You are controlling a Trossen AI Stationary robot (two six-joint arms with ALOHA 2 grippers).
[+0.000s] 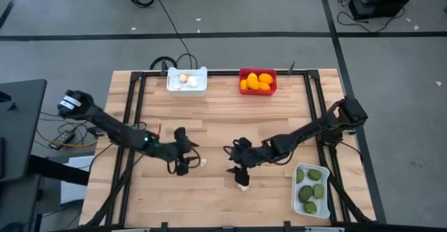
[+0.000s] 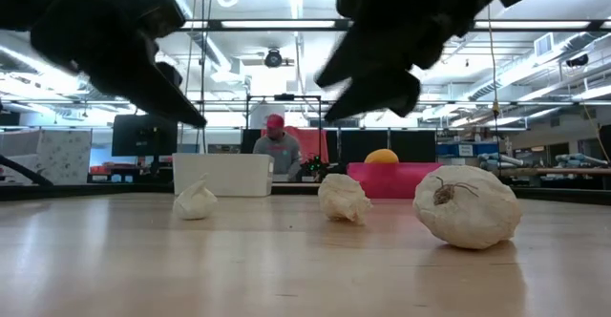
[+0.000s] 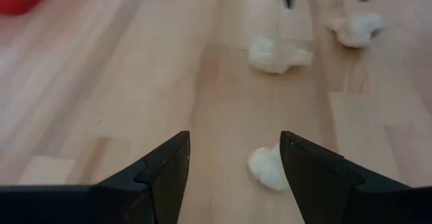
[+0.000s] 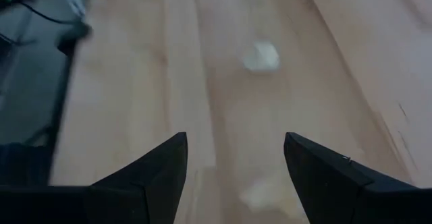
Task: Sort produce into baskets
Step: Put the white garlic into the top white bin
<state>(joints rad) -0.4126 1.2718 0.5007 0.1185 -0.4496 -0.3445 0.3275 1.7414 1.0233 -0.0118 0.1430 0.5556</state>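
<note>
Most of the sorting looks done: the red basket point(image 1: 258, 82) at the far edge holds the orange and yellow citrus point(image 1: 256, 81), the white basket near the right front corner point(image 1: 311, 190) holds the dark green oval fruits point(image 1: 311, 188), and the white basket at the far edge point(image 1: 187, 80) already has a couple of pale bulbs in it. What remains loose on the wooden tabletop point(image 1: 209, 134) are garlic-like bulbs, so the step in hand appears to be collecting these.

The left hand point(image 1: 182, 163) hovers low over the middle of the tabletop with its dark fingers spread wide and empty; a small bulb point(image 3: 268, 168) lies just ahead, close to the inner face of one finger. The right hand point(image 1: 239, 169) hangs near it, also spread wide and holding nothing, with a larger bulb point(image 1: 242, 186) just in front of it.

The next move probably calls for centring the small bulb in the gap, lowering, and closing gently — then carrying it to the far white basket.

The bulbs are whitish-beige, lumpy and irregular, with a papery, crinkled skin; in the low view one point(image 2: 195, 202) tapers to a twisted tip, another point(image 2: 343, 199) sits mid-table, and the nearest one point(image 2: 468, 206) shows a dry root scar. They likely crush or roll easily. The baskets are shallow, smooth plastic rectangles; the tabletop is pale planked wood with a faint sheen.
</note>
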